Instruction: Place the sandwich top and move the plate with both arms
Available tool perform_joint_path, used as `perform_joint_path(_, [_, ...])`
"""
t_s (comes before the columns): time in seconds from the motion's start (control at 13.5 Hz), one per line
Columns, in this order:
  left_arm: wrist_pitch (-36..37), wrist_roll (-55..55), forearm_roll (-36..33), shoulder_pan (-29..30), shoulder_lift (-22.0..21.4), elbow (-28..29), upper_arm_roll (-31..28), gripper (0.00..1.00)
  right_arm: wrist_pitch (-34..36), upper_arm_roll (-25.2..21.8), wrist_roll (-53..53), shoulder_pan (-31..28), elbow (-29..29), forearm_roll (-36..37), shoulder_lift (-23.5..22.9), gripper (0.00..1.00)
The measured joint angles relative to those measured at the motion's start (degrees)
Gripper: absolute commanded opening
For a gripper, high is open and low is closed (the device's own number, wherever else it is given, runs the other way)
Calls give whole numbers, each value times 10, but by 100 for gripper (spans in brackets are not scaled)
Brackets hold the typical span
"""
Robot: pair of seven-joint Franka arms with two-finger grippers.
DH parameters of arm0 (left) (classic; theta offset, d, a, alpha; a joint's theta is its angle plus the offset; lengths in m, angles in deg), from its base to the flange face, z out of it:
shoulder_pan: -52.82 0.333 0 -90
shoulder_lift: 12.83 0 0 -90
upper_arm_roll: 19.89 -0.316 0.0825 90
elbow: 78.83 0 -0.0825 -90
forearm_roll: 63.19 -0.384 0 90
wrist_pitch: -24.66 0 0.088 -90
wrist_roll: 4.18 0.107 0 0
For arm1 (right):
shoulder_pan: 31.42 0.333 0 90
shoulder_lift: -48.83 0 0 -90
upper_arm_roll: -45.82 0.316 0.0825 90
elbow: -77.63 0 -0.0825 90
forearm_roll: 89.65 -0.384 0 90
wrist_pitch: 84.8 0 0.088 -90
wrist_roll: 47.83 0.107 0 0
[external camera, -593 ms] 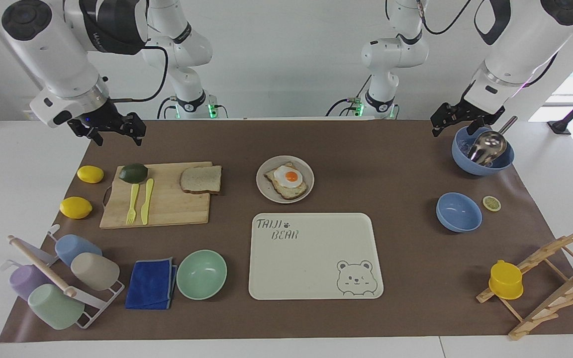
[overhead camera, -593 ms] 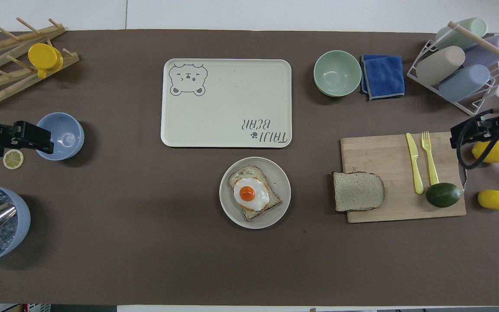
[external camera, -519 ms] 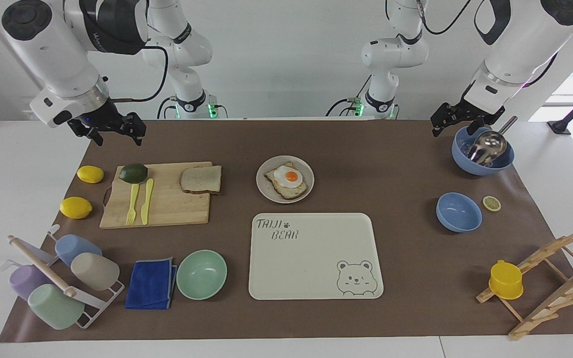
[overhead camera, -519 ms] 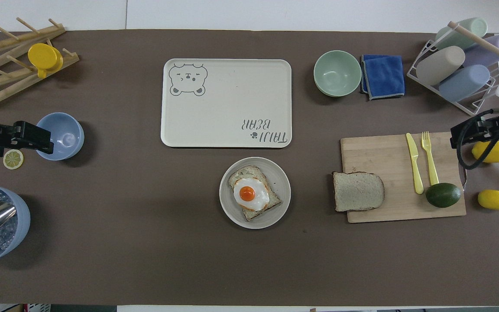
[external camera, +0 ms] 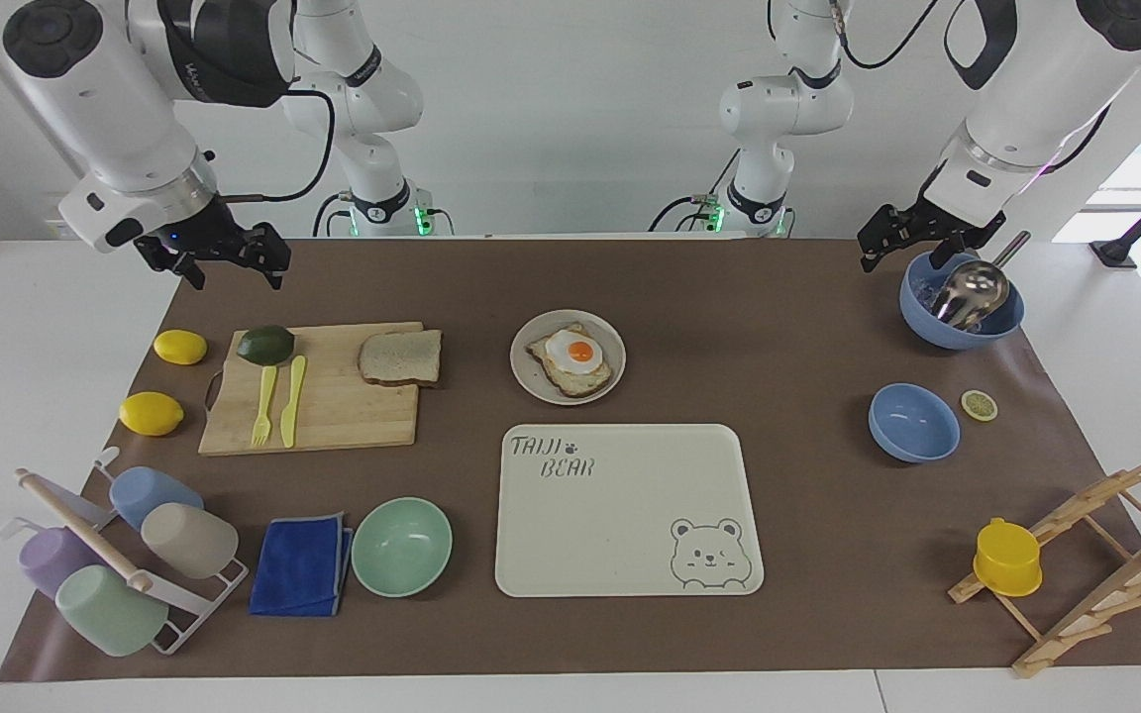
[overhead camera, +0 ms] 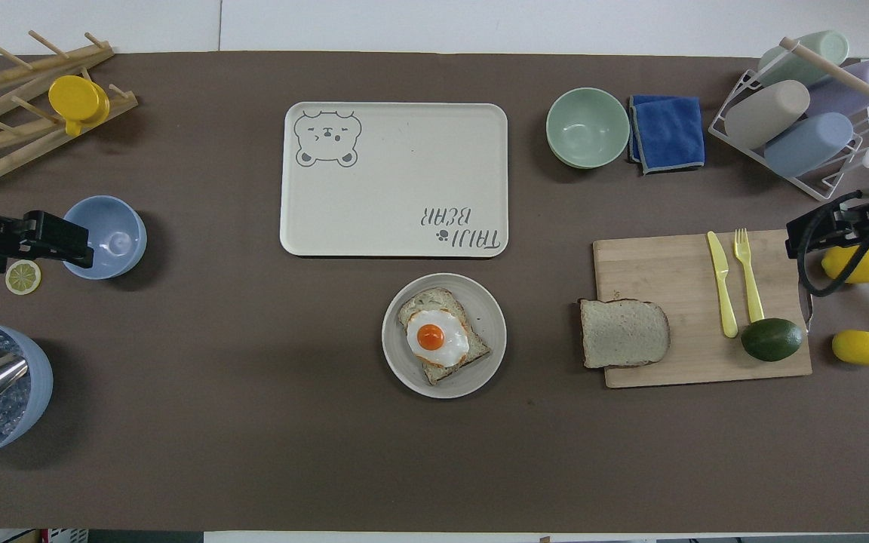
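Lying on the cutting board [external camera: 310, 401] toward the right arm's end, the sandwich top [external camera: 400, 357] sits beside the plate [external camera: 616, 375] mid-tabletop, while the left pincer [external camera: 912, 238] and right pincer [external camera: 224, 259] hang open, empty.

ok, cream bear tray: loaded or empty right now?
Empty. In both views the tray shows only its printed lettering and bear drawing, nothing on it. The plate with the egg toast sits beside it on the mat, nearer the robots.

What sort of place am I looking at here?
Probably a robotics lab staged as a kitchen table: a brown mat laid with a plate of egg toast, a cup rack, and white robot arms.
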Motion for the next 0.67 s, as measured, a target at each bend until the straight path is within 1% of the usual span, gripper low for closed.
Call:
perform_joint_path(0.07, [0,0,0,0,0,0,0,100,0,0,-2,0,-1,-1,1,100])
perform_joint_path(0.22, [0,0,0,0,0,0,0,100,-5,2,-6,3,-4,-27,4,100])
perform_joint_path(0.3, [0,0,0,0,0,0,0,100,-19,2,5,15,-9,-36,5,100])
perform_joint_path(0.37, [0,0,0,0,0,0,0,100,-29,3,43,40,-19,-40,4,100])
perform_joint_path(0.52, [0,0,0,0,0,0,0,100,-42,6,136,113,-40,-30,-6,100])
perform_joint_path(0.67, [0,0,0,0,0,0,0,100,-63,10,202,194,-51,18,-30,100])
